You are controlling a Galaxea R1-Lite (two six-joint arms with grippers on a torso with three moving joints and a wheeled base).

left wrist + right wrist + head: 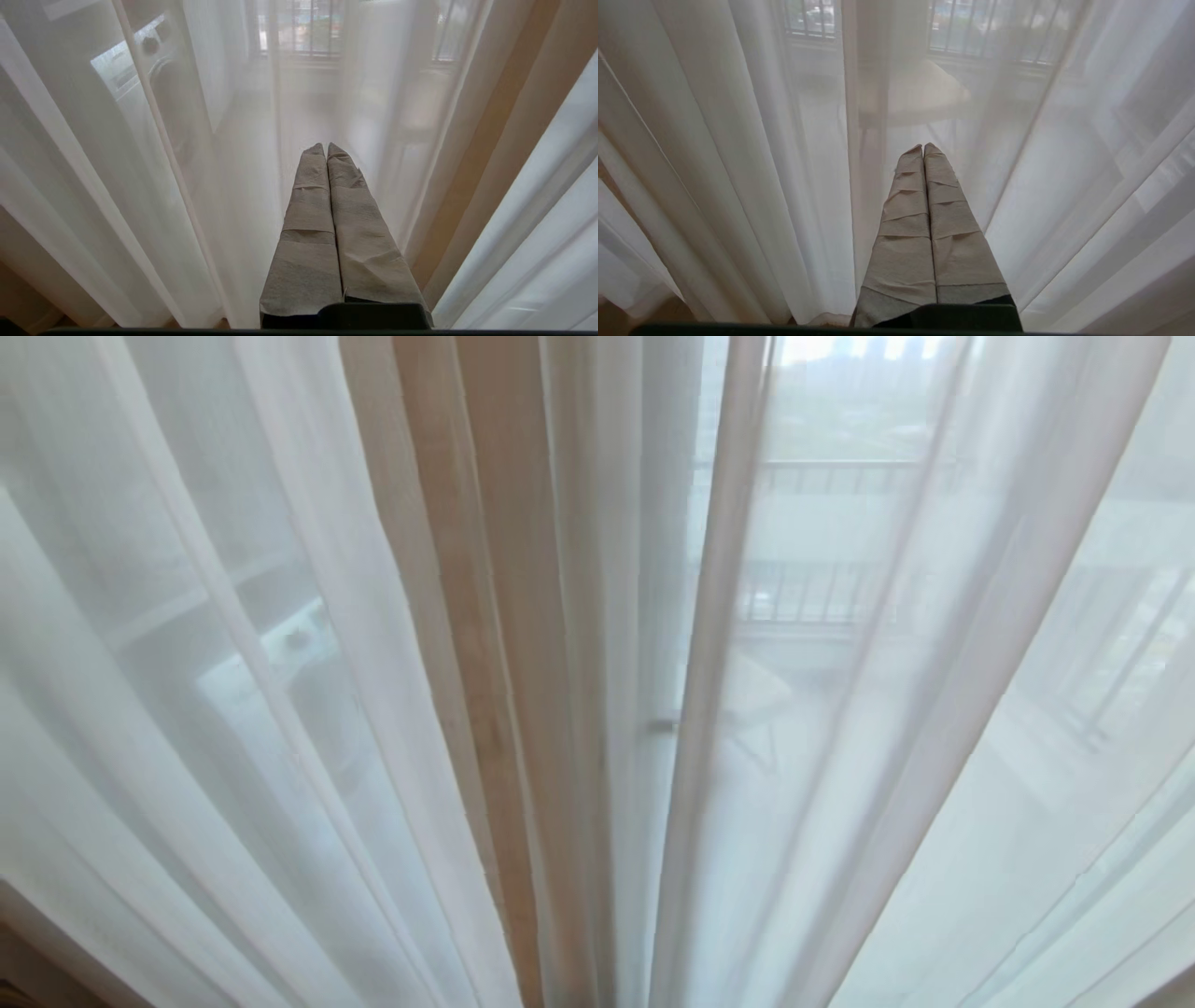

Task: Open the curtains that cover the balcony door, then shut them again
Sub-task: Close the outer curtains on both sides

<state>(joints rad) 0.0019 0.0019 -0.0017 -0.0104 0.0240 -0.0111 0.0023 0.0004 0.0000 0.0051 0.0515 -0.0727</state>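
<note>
Position: close before the curtains (485, 672), which fill the head view edge to edge.
Curtain layers: sheer white layer (187, 691) hangs across both sides; the cream-beige opaque layer (471, 644) shows as a narrow bunched strip at the centre, where the two sheer panels meet.
Balcony door: not clearly made out; only blurred shapes show through the sheer, namely a railing (822, 588) to the right and what appears to be a washing machine (299, 644) to the left.
Left gripper (325, 148): not in the head view; in its wrist view it points at the sheer cloth, with the beige strip (481, 177) off to one side. Its cloth-wrapped fingers (310, 196) are pressed together tip to tip, with nothing between them.
Right gripper (923, 148): likewise absent from the head view; it faces the sheer (738, 154). Its fingers (909, 196) are fully closed and empty.
Contact: neither gripper visibly touches the cloth, though how near the tips are cannot be judged.
Step in hand: judged to be the opening step, not yet begun; the drapes cover the doorway.
Next move calls for: parting the fingers, taking an inner curtain edge near the central seam, and drawing it sideways.
Risk noted: thin sheer may slip from a grip or bunch unevenly.
</note>
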